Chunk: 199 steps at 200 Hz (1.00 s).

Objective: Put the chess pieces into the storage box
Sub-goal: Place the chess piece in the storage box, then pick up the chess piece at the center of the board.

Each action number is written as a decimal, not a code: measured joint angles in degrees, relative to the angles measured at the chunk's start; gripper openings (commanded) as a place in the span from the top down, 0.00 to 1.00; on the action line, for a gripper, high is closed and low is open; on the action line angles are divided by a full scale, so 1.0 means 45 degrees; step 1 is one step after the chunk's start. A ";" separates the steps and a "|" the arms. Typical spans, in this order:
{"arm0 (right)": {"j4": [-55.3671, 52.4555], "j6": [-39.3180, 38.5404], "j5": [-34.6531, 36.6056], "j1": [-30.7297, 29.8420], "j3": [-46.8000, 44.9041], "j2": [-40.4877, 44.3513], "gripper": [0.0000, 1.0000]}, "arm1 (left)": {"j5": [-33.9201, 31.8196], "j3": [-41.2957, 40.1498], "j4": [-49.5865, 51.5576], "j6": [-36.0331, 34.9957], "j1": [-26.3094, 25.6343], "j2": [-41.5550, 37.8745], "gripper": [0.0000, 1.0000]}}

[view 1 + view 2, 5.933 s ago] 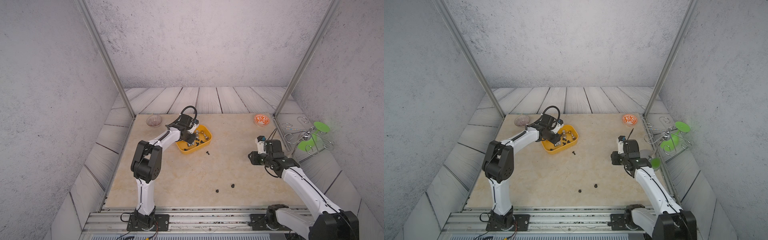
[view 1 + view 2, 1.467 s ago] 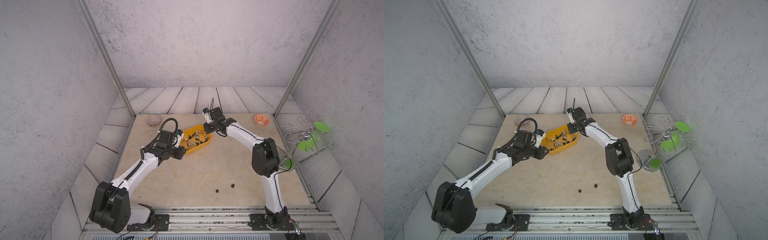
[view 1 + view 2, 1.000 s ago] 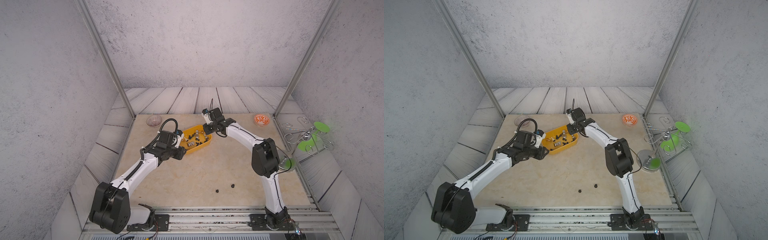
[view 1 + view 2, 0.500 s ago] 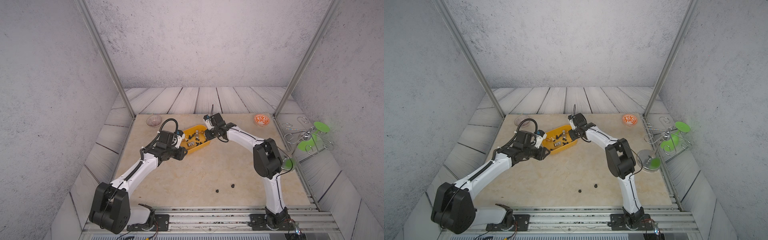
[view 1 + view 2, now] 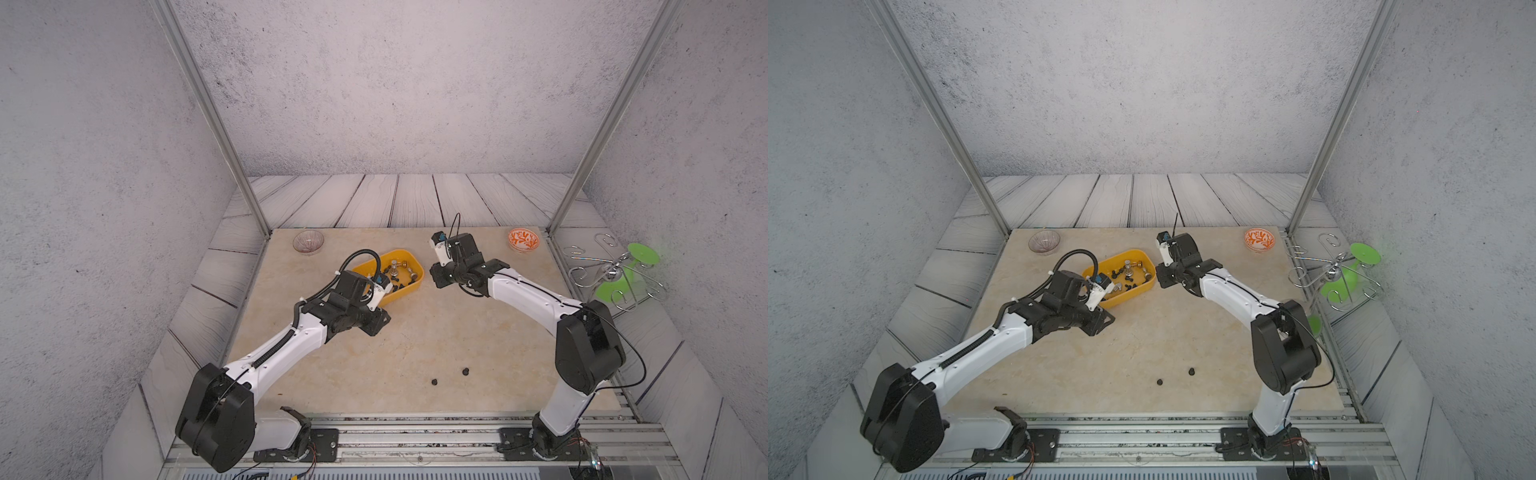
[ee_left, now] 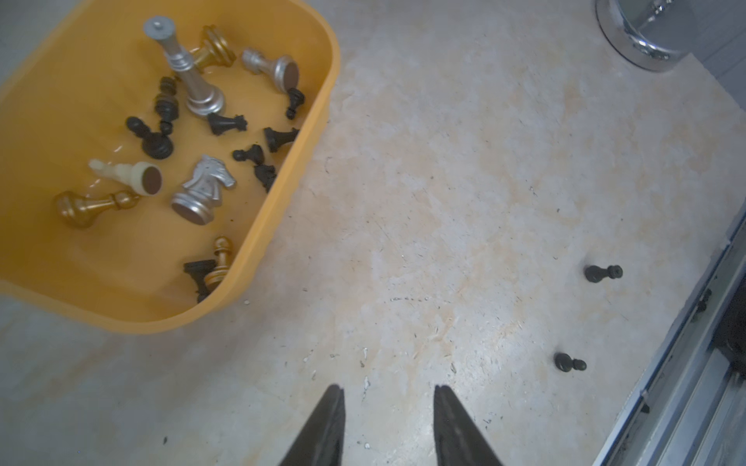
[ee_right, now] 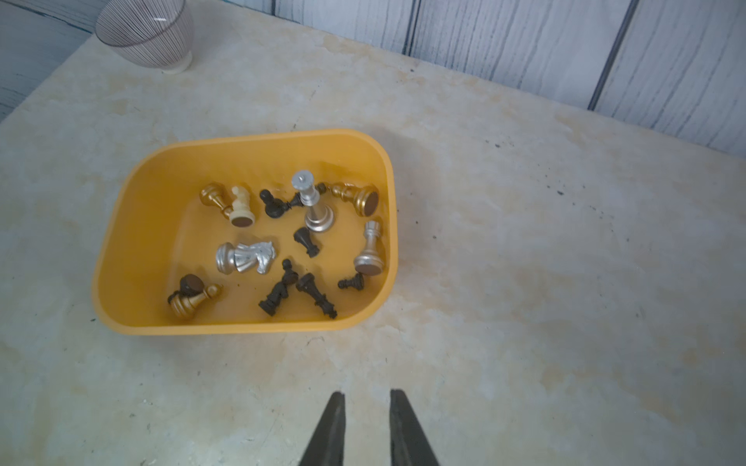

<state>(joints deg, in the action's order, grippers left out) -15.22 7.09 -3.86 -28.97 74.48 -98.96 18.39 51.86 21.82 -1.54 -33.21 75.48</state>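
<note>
Left gripper (image 6: 388, 390) parted and empty over bare table (image 5: 415, 345) just beside the yellow box (image 7: 141, 242); right gripper (image 7: 365, 397) barely parted, also empty, near the box's other side. Inside the box, toppled chess pieces (image 7: 246, 258) in gold, silver, cream and black. Out on the table near the front rail, a black pawn (image 5: 434, 381) and a second pawn (image 5: 465, 371) on their sides, near each other, closer to the left gripper than the right, long axes crosswise to its fingers.

Speckled grey walls (image 5: 395, 83) enclose the cell. Pale wood-grain planks (image 5: 374, 199) border a beige marbled desk (image 5: 415, 340), evenly lit
</note>
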 measured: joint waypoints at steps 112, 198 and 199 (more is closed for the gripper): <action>0.0024 0.1078 0.0238 0.1617 -0.5445 0.3745 0.78 | -0.0379 0.0457 0.0544 -0.2885 -0.3823 0.2268 0.60; 0.0175 0.1389 0.0228 0.2395 -0.6698 0.4493 0.78 | -0.0889 0.2195 0.1472 -0.3944 -0.5940 0.4702 0.61; 0.0175 0.1389 0.0233 0.2399 -0.6698 0.4493 0.78 | -0.0899 0.2234 0.1481 -0.3949 -0.5979 0.4745 0.61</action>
<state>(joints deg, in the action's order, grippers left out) -14.44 13.34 -2.81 -18.17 44.34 -78.74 14.35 61.91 28.49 -19.31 -60.12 96.84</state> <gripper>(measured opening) 0.224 0.390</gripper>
